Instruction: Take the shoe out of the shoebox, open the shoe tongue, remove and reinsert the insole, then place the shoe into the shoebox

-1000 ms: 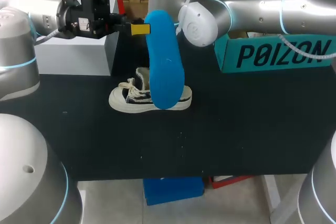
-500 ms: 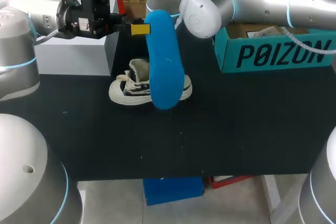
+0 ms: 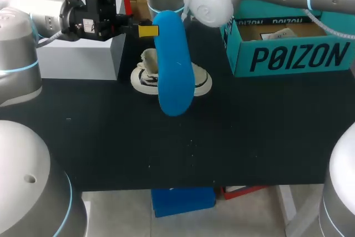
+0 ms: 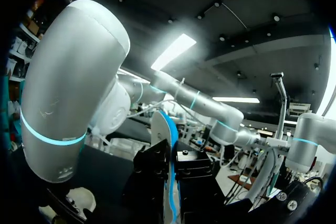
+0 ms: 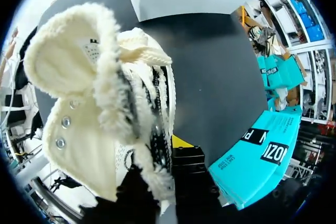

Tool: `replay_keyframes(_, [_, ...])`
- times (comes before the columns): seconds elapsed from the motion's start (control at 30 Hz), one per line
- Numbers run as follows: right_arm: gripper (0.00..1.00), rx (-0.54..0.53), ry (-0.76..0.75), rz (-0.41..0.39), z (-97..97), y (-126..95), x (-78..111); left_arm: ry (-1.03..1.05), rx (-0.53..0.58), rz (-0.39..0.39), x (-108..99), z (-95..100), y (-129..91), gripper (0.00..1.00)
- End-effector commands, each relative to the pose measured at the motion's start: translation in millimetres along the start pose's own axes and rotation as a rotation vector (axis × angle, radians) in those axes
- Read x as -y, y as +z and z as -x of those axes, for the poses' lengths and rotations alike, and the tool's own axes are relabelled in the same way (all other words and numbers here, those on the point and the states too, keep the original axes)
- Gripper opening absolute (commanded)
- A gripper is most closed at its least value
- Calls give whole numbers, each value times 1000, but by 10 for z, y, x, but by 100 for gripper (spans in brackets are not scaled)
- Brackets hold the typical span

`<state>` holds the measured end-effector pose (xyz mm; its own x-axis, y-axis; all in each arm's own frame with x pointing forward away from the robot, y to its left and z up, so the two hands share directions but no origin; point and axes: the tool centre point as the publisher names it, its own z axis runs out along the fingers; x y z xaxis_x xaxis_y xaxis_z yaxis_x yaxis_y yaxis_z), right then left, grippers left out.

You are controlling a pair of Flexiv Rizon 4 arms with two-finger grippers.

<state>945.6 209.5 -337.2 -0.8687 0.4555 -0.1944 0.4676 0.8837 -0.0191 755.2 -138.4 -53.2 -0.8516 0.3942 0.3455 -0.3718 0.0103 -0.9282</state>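
My left gripper [image 3: 145, 30] is shut on the top end of a blue insole [image 3: 175, 67], which hangs upright above the table; in the left wrist view the insole [image 4: 171, 192] shows edge-on between the black fingers of that gripper [image 4: 171, 169]. Behind the insole is the cream and black shoe [image 3: 146, 76]. My right arm [image 3: 208, 4] reaches down to it, its fingers hidden behind the insole. In the right wrist view my right gripper [image 5: 167, 167] is shut on the fleece-lined collar of the shoe [image 5: 89, 108]. The teal shoebox [image 3: 291, 54] stands open at the back right.
A white box [image 3: 77, 54] stands at the back left, just behind my left gripper. The black table [image 3: 222, 142] stretches toward its front edge. The shoebox [image 5: 257, 158] lies beside and beyond the shoe in the right wrist view.
My right arm has drawn the shoe toward the back of the table and turned it. The left gripper and the insole have stayed in place.
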Motion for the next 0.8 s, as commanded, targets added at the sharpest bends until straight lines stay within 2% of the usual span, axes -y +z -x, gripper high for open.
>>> replay_keyframes(0.03, [0,41,231,-91,52,-55,13,1,5,-1,-10,-6,13,0])
replay_keyframes(0.23, [0,43,464,-115,123,-40,142,1,5,-1,-10,-6,13,0])
replay_keyframes(0.43, [0,9,720,-84,171,-26,299,1,5,-1,-10,-6,13,0])
replay_keyframes(0.6, [0,-21,889,-45,160,-56,383,1,5,-1,-10,-6,13,0])
replay_keyframes(0.8, [0,-66,1060,-36,67,-87,416,1,5,-1,-10,-6,13,0])
